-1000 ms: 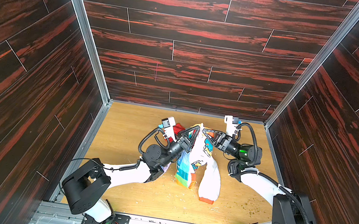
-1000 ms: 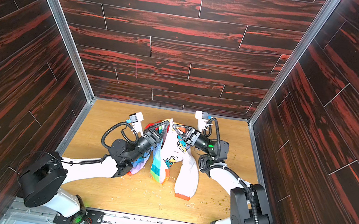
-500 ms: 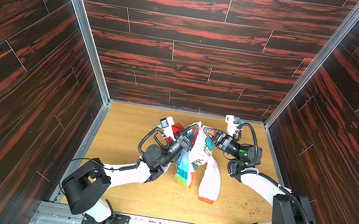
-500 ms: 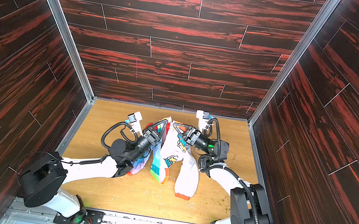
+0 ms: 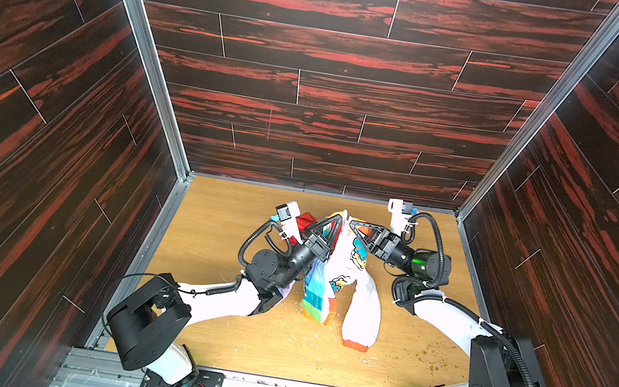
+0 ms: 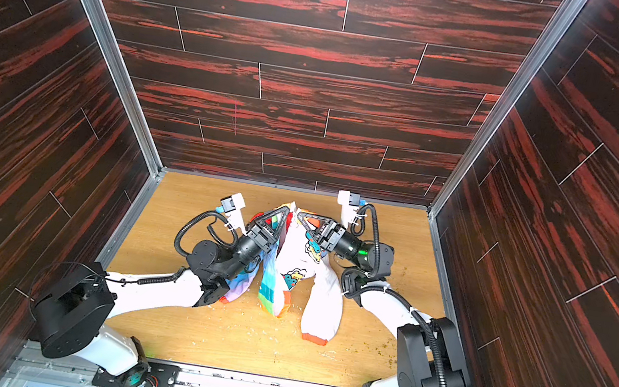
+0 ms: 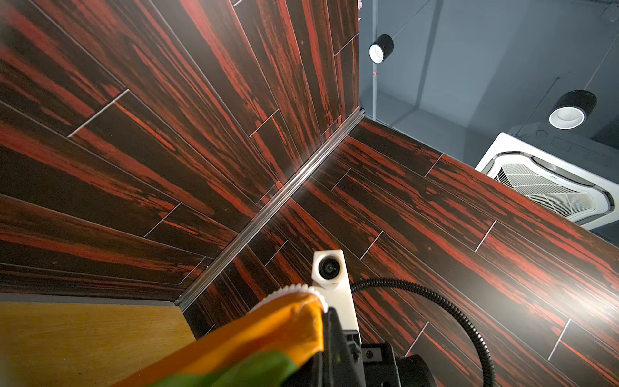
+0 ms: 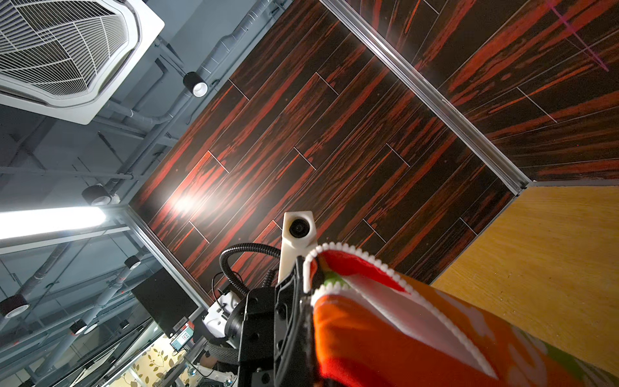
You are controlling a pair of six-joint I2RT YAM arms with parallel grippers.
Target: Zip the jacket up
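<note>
Little has moved: both jaws stay clamped on the jacket (image 5: 344, 269), its top edge raised between them.

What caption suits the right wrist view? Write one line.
Left claw pinching the jacket beside its white zipper teeth.

Jacket (image 6: 294, 257) between left claw (image 6: 288, 209) and right claw (image 6: 299, 215)

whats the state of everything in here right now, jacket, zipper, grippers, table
jacket: held up by its top edge, hanging down towards the table
zipper teeth: two rows apart, not meshed at the top
left gripper: shut on the jacket
right gripper: shut on the jacket
table: scattered with small crumbs
</note>
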